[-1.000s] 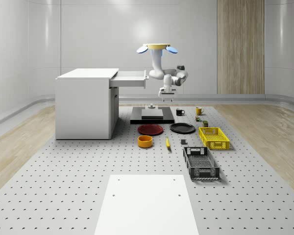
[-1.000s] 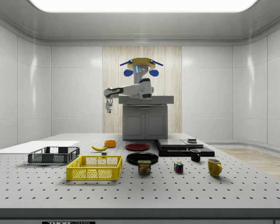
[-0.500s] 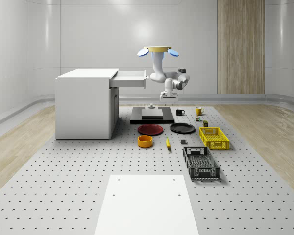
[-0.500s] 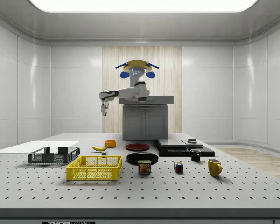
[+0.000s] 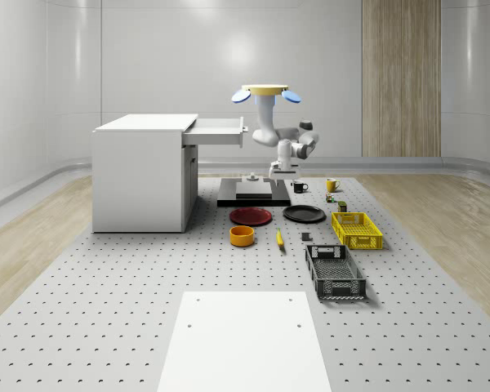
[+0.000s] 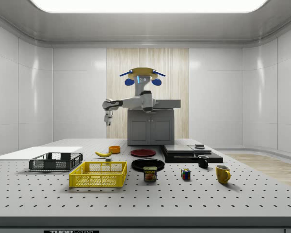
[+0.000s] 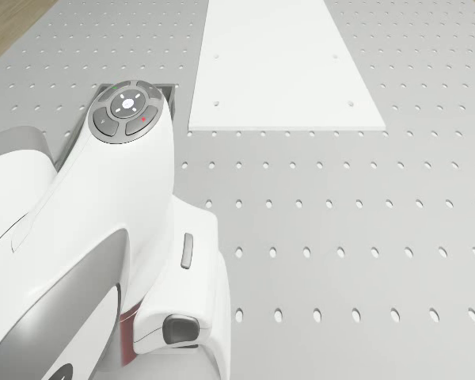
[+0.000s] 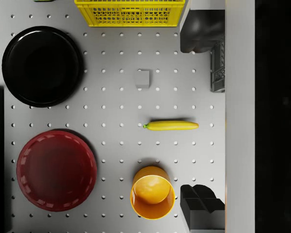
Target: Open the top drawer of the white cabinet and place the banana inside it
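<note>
pale panelled walls point(image 6: 34, 92) with a wood-slat panel point(image 5: 400, 77), wooden floor point(image 5: 33, 245), bright ceiling light point(image 6: 148, 5).

Below the gripper point(image 8: 202, 126) the banana point(image 8: 170, 125) lies alone on bare table point(image 8: 116, 102), open air between them. Obstacles ringing it: small grey block point(image 8: 142, 78) nearest, orange cup on the opposite side, red plate point(image 8: 56, 169) and black plate point(image 8: 42, 66) farther off, yellow basket point(image 8: 130, 11) beyond the block. The open drawer point(image 5: 217, 131) projects beside the arm above gripper height.
</note>
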Controlling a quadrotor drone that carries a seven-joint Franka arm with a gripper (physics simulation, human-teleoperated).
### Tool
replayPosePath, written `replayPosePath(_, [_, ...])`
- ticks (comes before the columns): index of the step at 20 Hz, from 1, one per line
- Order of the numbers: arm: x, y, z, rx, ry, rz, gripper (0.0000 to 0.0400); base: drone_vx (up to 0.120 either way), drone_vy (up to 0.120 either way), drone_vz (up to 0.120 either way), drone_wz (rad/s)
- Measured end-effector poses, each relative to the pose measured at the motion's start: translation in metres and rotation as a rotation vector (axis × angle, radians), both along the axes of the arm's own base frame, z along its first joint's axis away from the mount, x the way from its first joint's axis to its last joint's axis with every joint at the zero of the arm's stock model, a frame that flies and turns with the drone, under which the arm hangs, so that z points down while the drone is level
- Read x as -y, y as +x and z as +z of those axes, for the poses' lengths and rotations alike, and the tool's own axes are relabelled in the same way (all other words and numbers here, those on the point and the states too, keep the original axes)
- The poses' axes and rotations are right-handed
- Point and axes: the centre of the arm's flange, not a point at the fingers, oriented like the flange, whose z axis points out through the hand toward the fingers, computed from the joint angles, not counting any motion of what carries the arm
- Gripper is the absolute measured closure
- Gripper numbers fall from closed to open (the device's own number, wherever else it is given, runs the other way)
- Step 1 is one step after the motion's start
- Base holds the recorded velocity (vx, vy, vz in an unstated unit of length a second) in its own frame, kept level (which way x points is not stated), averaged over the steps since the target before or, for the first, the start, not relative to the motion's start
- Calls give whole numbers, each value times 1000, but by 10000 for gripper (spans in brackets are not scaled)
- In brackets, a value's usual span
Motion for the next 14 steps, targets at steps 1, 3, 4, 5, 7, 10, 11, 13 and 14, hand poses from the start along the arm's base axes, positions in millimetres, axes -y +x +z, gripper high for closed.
replayPosePath(1, [0, 0, 0, 0, 0, 0, 0, 0, 120, -120, 0])
replayPosePath(3, [0, 0, 0, 0, 0, 0, 0, 0, 120, -120, 0])
replayPosePath(4, [0, 0, 0, 0, 0, 0, 0, 0, 120, -120, 0])
replayPosePath(5, [0, 0, 0, 0, 0, 0, 0, 0, 120, -120, 0])
replayPosePath(7, [0, 0, 0, 0, 0, 0, 0, 0, 120, -120, 0])
replayPosePath(10, [0, 0, 0, 0, 0, 0, 0, 0, 107, -120, 0])
replayPosePath(11, [0, 0, 0, 0, 0, 0, 0, 0, 0, -120, 0])
replayPosePath(13, [0, 0, 0, 0, 0, 0, 0, 0, 0, -120, 0])
replayPosePath(14, [0, 0, 0, 0, 0, 0, 0, 0, 0, -120, 0])
